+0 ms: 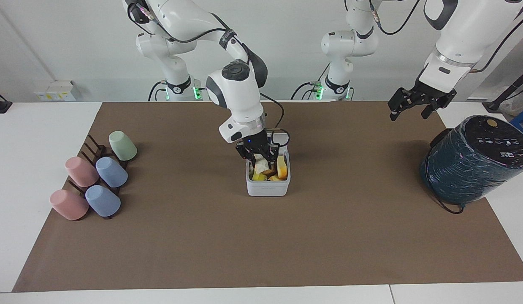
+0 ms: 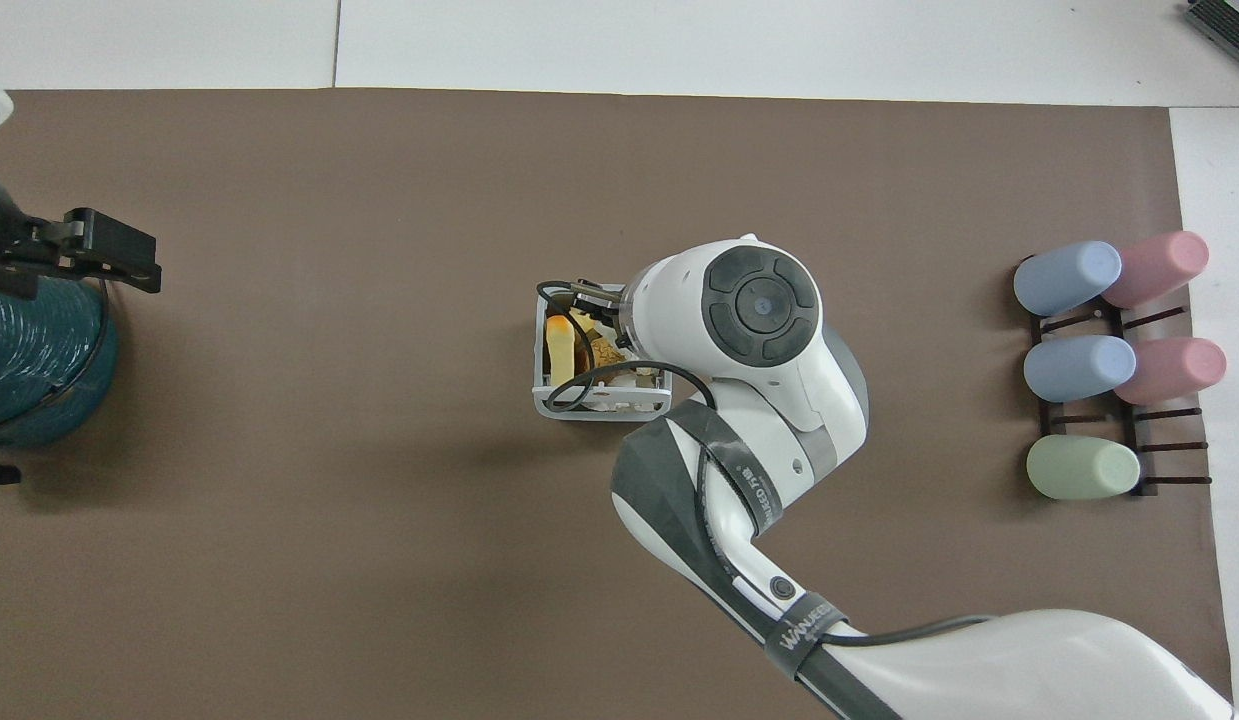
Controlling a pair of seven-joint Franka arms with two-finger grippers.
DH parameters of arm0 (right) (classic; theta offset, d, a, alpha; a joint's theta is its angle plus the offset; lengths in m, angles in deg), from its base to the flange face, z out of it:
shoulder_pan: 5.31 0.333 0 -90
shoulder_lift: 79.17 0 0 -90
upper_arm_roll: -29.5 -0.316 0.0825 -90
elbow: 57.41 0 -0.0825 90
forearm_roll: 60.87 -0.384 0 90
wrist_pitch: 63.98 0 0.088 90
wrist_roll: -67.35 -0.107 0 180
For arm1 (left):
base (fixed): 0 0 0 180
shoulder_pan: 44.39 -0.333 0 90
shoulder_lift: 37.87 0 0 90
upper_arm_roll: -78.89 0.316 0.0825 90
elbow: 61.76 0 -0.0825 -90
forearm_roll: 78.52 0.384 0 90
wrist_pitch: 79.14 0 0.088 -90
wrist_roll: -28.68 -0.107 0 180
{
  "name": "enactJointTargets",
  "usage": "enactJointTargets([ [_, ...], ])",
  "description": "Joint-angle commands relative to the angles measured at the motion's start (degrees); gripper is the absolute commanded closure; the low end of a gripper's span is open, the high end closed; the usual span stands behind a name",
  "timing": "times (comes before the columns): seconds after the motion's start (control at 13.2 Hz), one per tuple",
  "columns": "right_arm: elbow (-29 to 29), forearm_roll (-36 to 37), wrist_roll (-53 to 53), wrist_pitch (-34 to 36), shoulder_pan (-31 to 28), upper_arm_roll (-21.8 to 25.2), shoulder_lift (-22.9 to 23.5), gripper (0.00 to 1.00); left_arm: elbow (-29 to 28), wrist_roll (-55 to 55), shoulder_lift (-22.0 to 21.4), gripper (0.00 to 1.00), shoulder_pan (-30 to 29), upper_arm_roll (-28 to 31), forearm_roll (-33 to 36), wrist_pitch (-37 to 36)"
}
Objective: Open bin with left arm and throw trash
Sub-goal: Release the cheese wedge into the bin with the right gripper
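The right gripper [image 1: 261, 157] hangs over the open bin [image 1: 268, 186], jaws parting around a whitish wedge [image 1: 260, 161]: light, stiff, best pinched across its flat faces; the left gripper [image 1: 414, 101] waits open

White bin [image 1: 267, 187] on brown mat [image 1: 261, 245]; pink, blue, green cups [image 1: 111, 172]; teal cylinder [image 1: 468, 169].
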Motion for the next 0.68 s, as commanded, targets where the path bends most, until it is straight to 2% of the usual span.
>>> enactJointTargets([
  [0.0, 0.1, -1.0, -0.4, -0.7, -0.9, -0.2, -0.7, 0.0, -2.1, -0.7, -1.3, 0.0, 0.4, 0.2, 1.1, 1.9],
  [0.3, 0.1, -0.3, 0.2, -0.4, -2.3, 0.0, -2.6, 0.0, -6.0, -0.8, -3.0, 0.0, 0.1, 0.2, 1.1, 5.4],
  [0.46, 0.2, 0.0, 3.2, -0.7, -5.0, 0.0, -3.6, 0.0, -8.3, -0.8, -3.9, 0.0, -0.1, 0.2, 1.1, 7.3],
  [0.61, -0.2, 0.0, 8.1, 0.9, -8.5, 0.1, -6.7, 0.0, -8.4, -0.8, -4.1, 0.0, -0.1, 0.2, 1.1, 7.4],
])
